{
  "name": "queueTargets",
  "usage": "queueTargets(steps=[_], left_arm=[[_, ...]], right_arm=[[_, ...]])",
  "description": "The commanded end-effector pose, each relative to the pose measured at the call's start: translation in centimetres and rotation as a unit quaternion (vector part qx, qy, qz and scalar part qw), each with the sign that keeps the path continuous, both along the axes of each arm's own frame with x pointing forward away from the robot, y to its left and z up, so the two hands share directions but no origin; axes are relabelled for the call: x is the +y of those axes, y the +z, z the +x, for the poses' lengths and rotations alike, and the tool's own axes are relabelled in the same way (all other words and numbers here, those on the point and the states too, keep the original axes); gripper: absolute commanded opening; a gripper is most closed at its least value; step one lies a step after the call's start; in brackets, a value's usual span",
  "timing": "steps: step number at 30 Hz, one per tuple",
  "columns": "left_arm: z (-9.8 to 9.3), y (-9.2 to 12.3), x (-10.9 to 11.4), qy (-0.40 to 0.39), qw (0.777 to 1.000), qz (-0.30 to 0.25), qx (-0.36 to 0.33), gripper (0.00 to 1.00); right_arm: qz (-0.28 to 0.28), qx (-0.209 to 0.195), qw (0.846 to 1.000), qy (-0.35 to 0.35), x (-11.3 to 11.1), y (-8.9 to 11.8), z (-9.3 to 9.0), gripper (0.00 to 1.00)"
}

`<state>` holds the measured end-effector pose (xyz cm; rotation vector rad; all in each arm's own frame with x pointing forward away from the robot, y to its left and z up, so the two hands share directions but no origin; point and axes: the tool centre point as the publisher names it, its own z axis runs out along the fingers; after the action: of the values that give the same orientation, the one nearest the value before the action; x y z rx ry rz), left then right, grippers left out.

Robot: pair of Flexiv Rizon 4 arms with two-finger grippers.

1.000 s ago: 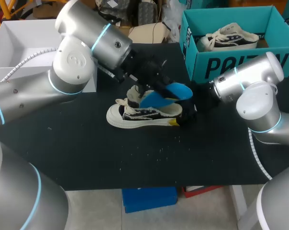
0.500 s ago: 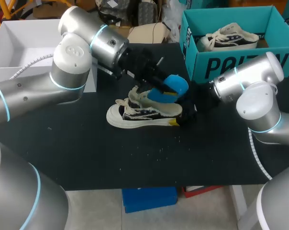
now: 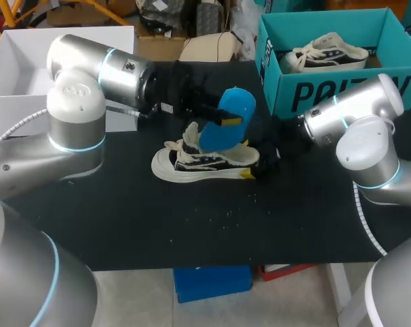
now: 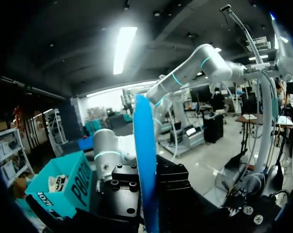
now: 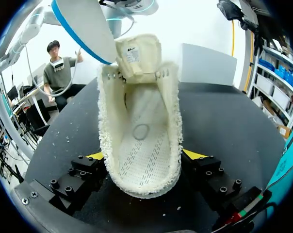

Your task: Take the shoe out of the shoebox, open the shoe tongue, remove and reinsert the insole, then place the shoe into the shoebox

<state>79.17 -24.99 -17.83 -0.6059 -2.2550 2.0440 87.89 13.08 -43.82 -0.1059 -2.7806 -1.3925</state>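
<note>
The left pincer (image 3: 222, 123) grips the blue insole (image 3: 231, 109), tilted up over the shoe (image 3: 199, 161) — its heel clamped between the right pincer (image 5: 144, 156) fingers on the black table (image 3: 124, 218).

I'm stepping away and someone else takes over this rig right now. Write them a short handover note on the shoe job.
Left gripper: shut on the blue foam insole, held raised over the shoe's opening.
Right gripper: shut on the heel of the black-and-white canvas sneaker, which stands on the black table with its tongue pulled open.
The teal cardboard shoebox is at the table's far right, with a second sneaker inside.
Done: shoe out of the box, tongue opened, insole removed.
Left: slide the insole back in, then put the shoe into the shoebox.
</note>
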Motion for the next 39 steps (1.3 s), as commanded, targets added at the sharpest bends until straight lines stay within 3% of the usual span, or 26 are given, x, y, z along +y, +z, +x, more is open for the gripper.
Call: queueTargets(steps=[1,16,23,26,30,34,39], left_arm=[[-0.9,0.8,0.4,0.044,0.999,0.0,-0.008,0.0],[-1.0,0.8,0.4,0.05,0.999,0.002,0.013,0.0],[-1.9,5.5,0.0,0.075,0.988,-0.024,0.135,0.0],[-2.1,6.9,-0.1,0.089,0.982,-0.005,0.168,0.0],[-2.8,8.2,-0.4,0.095,0.974,0.014,0.204,0.0],[-3.5,9.2,-0.7,0.092,0.968,-0.013,0.234,0.0],[-3.9,9.9,-0.8,0.109,0.968,-0.042,0.224,0.0]], right_arm=[[-0.001,0.001,1.0,0.0,0.0,-0.2,0.1,0.0],[-0.001,0.001,1.0,0.0,0.0,-0.2,0.1,0.0],[-0.001,0.001,1.0,0.0,0.0,-0.2,0.1,0.0],[-0.001,0.001,1.0,0.0,0.0,-0.2,0.1,0.0],[-0.001,0.001,1.0,0.0,0.0,-0.2,0.1,0.0],[-0.001,0.001,1.0,0.0,0.0,-0.2,0.1,0.0],[-0.001,0.001,1.0,0.0,0.0,-0.2,0.1,0.0]])
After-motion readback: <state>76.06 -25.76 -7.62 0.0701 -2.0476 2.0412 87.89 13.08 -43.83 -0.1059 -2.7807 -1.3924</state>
